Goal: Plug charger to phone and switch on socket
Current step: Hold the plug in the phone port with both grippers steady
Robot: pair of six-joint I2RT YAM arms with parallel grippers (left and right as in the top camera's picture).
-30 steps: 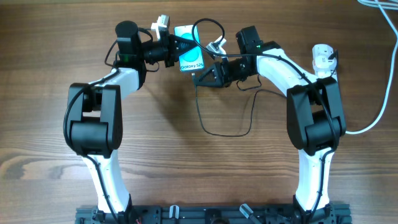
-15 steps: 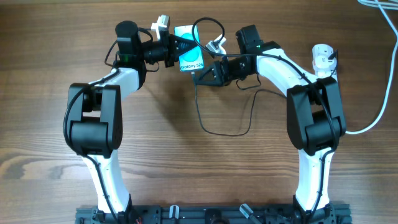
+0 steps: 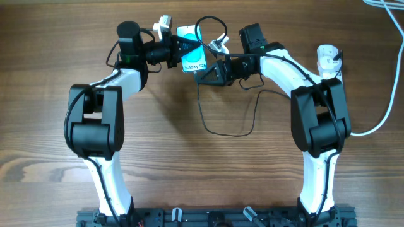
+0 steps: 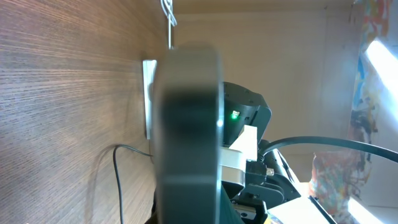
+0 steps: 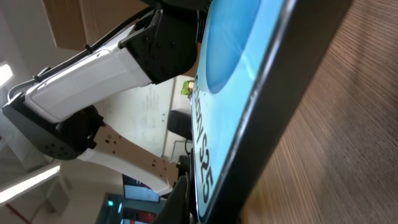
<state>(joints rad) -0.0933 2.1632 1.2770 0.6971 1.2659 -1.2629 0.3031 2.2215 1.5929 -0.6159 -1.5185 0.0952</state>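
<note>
The left gripper (image 3: 178, 49) is clamping the phone (image 3: 193, 55) by its left edge, fingers pressed shut on it. It is holding the phone at the far middle of the wooden table (image 3: 38, 75), with the turquoise screen facing up and the dark lettering toward the near end. The right gripper (image 3: 203, 77) is pressing in at that near end of the phone, its fingers closed together on the plug end of the charger (image 3: 200, 101). The thin black cable is trailing from its tip toward the robot, curving right and climbing back beside the right arm. In the right wrist view the phone (image 5: 236, 56) is filling the frame at very close range, its lettering readable along the edge. The socket (image 3: 327, 58) is lying well apart at the right, beside the right arm's elbow, and a thick white cable (image 3: 386, 107) is running along the table's right edge.
</note>
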